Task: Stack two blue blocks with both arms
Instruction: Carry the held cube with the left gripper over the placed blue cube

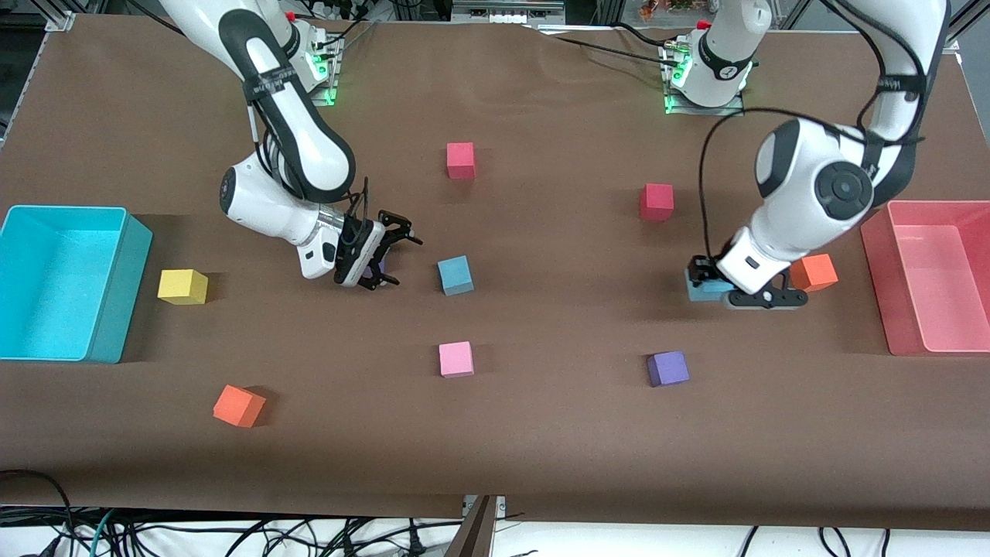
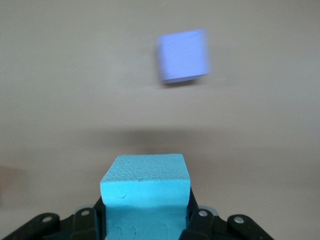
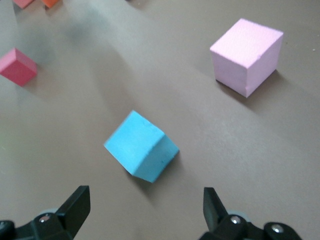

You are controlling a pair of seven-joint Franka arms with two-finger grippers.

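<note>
Holding one blue block (image 2: pixel 145 187) between its fingers over the desk (image 1: pixel 541 433) beside an orange cube (image 1: pixel 814 272), the left claw (image 1: pixel 715 290) is mid-transfer. Right claw (image 1: pixel 384 259) hovers wide open beside the second blue block (image 1: pixel 455 275) — the likely stacking base; next move requires alignment above it.

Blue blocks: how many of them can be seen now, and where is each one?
2. One blue block lies mid-table on the cloth, near the open right claw. The other blue block is held in the left claw, beside an orange block. None seems hidden.
</note>
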